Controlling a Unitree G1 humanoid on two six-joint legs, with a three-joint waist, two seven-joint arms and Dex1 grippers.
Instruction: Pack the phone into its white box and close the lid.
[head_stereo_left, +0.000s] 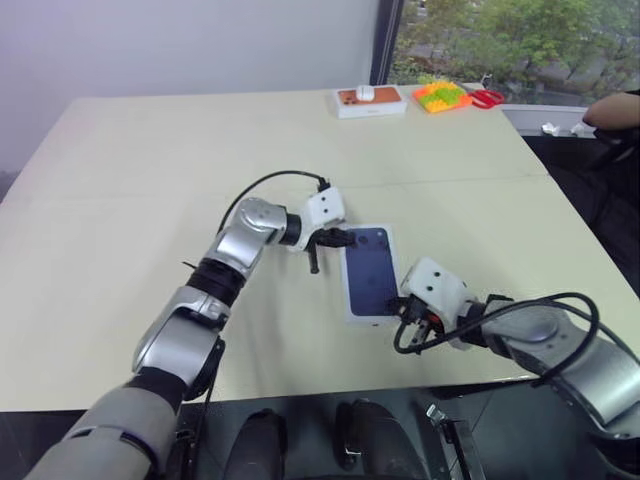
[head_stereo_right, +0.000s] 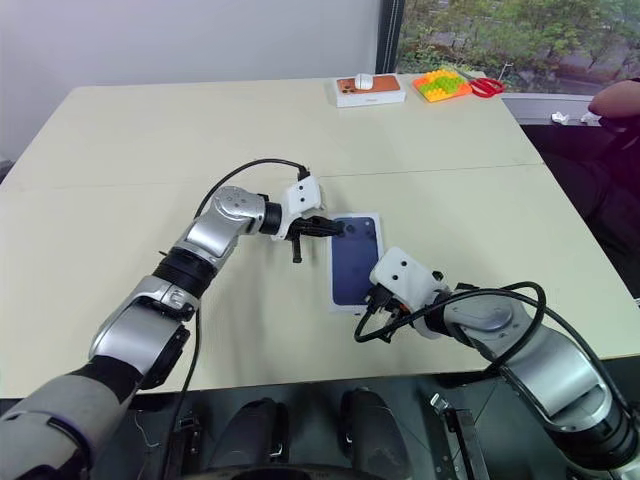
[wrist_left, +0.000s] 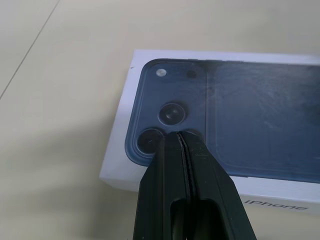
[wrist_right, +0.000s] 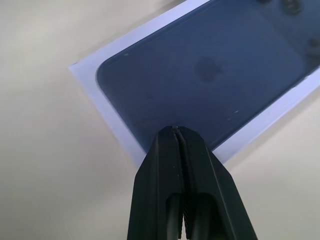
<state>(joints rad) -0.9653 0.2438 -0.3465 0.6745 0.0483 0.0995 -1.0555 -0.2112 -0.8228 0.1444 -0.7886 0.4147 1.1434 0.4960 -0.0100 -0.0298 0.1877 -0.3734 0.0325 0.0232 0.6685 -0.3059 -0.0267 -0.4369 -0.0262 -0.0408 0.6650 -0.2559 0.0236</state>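
White cardboard lid (head_stereo_left: 369, 272) with blue phone print: light, stiff | press 12/6 o'clock ends | both end effectors (head_stereo_left: 338, 238) (head_stereo_left: 413, 308) clenched, empty

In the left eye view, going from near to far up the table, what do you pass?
Right gripper → lid with the blue phone picture → box with the orange phone picture.

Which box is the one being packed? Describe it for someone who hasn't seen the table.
On the cream table, take the white box at the near middle, between the two grippers. Its lid shows a dark blue phone picture; the other box, at the far edge, shows an orange one.
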